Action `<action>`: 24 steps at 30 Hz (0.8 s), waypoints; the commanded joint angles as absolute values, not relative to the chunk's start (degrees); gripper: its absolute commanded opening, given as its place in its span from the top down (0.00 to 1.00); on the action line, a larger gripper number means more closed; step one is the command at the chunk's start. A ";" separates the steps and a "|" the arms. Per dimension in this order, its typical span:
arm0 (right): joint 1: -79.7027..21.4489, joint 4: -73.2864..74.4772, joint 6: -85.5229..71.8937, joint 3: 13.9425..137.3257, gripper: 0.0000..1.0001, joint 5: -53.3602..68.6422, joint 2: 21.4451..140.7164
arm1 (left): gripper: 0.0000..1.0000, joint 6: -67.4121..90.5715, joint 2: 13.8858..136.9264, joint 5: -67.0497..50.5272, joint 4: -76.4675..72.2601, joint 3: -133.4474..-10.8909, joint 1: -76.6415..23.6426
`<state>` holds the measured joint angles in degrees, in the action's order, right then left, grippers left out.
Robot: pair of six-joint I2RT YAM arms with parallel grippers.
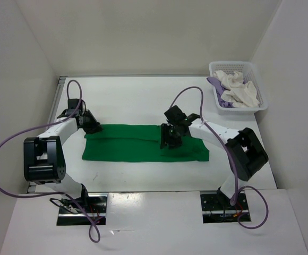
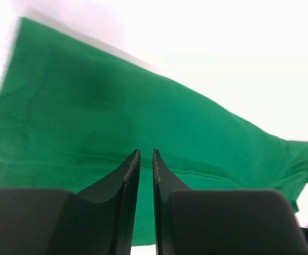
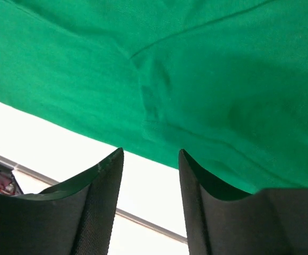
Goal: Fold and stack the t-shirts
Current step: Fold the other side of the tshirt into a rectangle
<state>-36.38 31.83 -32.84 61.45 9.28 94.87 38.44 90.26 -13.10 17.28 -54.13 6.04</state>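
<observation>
The green t-shirt point(image 1: 138, 144) lies flat on the table as a long folded band. It fills much of the left wrist view point(image 2: 117, 101) and the right wrist view point(image 3: 207, 69). My left gripper point(image 1: 94, 127) is over the shirt's far left corner; its jaws point(image 2: 146, 152) are almost together with only a thin slit, and nothing is pinched. My right gripper point(image 1: 170, 141) hangs over the shirt's middle-right near its front edge, jaws open and empty point(image 3: 151, 153). The white t-shirt point(image 1: 240, 88) and the lavender t-shirt point(image 1: 216, 85) lie crumpled in the basket.
A white lattice basket point(image 1: 231, 64) stands at the back right corner. White walls enclose the table on the left, back and right. Purple cables loop from both arms. The table's front edge with a metal strip point(image 3: 143, 223) shows below the shirt.
</observation>
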 commanded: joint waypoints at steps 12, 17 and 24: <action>-27.88 26.98 -40.06 52.57 0.89 0.62 88.69 | 0.78 42.80 95.10 -18.11 11.43 -49.58 7.56; -21.72 24.61 -42.88 44.57 0.89 1.85 84.03 | 0.77 42.80 95.62 -19.42 12.04 -48.52 9.75; -21.18 23.55 -46.49 39.99 0.88 2.99 79.81 | 0.73 41.66 92.65 -18.28 14.41 -45.26 12.81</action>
